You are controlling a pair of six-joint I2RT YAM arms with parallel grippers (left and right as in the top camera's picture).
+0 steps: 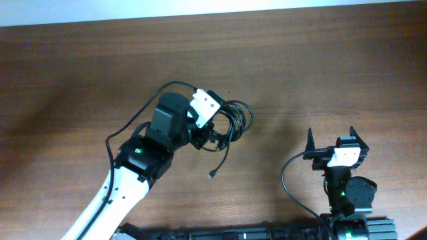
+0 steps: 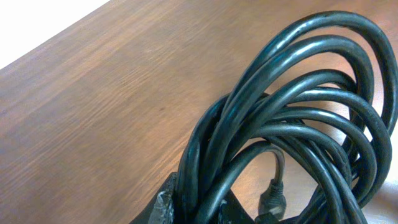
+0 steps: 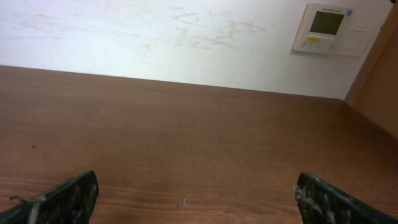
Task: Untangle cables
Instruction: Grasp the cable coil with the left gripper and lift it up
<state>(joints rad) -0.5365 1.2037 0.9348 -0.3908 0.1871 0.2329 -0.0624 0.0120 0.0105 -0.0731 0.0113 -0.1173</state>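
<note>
A coiled bundle of black cables [image 1: 235, 119] hangs above the middle of the wooden table [image 1: 80, 80]. One loose end with a small plug [image 1: 213, 174] trails toward the front. My left gripper [image 1: 212, 131] is shut on several strands of the bundle. In the left wrist view the thick black loops [image 2: 292, 118] fill the right half, pinched between the fingers [image 2: 205, 208], and a plug [image 2: 272, 198] hangs inside the loops. My right gripper [image 1: 331, 138] is open and empty at the right front, apart from the cables. Its fingers [image 3: 198, 199] frame bare wood.
The robot's own thin black cable [image 1: 288, 181] loops beside the right arm base. A white wall with a thermostat panel [image 3: 328, 28] stands beyond the table's far edge. A wooden panel [image 3: 379, 87] rises at the far right.
</note>
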